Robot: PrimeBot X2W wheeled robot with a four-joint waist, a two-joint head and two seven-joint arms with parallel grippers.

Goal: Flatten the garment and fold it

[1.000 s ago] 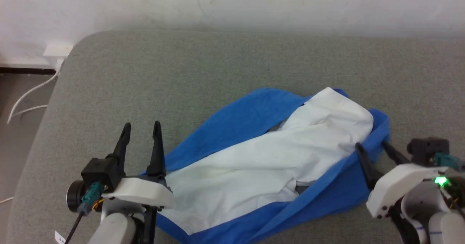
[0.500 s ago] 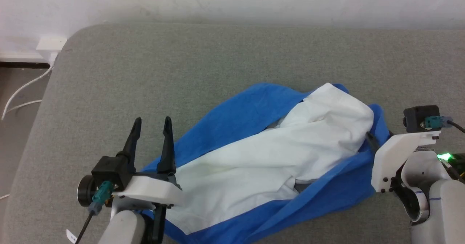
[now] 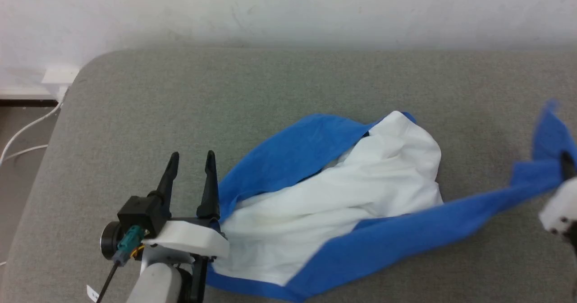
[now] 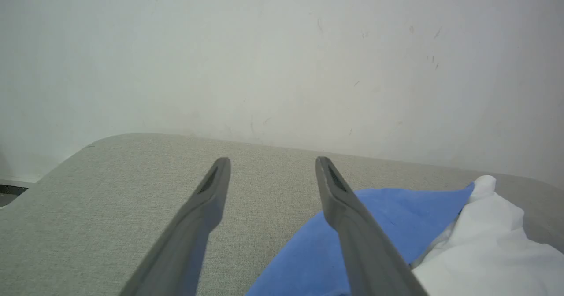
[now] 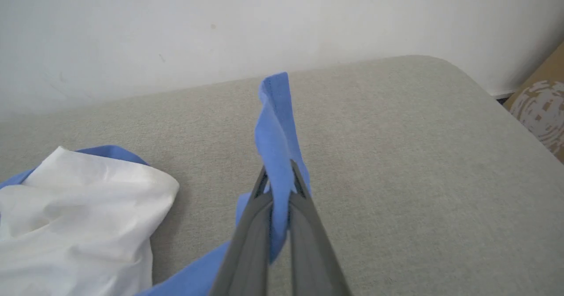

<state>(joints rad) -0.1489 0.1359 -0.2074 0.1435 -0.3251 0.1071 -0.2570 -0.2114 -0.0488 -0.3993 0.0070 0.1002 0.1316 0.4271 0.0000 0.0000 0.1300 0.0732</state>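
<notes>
The garment (image 3: 333, 199), white with bright blue parts, lies crumpled on the grey surface (image 3: 270, 91). A blue strip of it (image 3: 451, 213) stretches out to the right edge of the head view. My right gripper (image 5: 277, 172) is shut on that blue cloth, which sticks up past the fingertips; its white housing (image 3: 559, 210) shows at the far right of the head view. My left gripper (image 3: 191, 156) stands open just left of the garment's blue edge (image 4: 387, 212), with nothing between its fingers.
A white wall (image 3: 288, 10) runs behind the surface. At the far left a white cable (image 3: 22, 134) and a socket (image 3: 58, 75) sit by the floor. A brown patterned object (image 5: 542, 106) stands beyond the surface's right corner.
My right gripper has shut on the garment's blue edge and pulled it out to the right, stretching a blue strip. The left gripper stayed open beside the cloth. The camera has shifted.
</notes>
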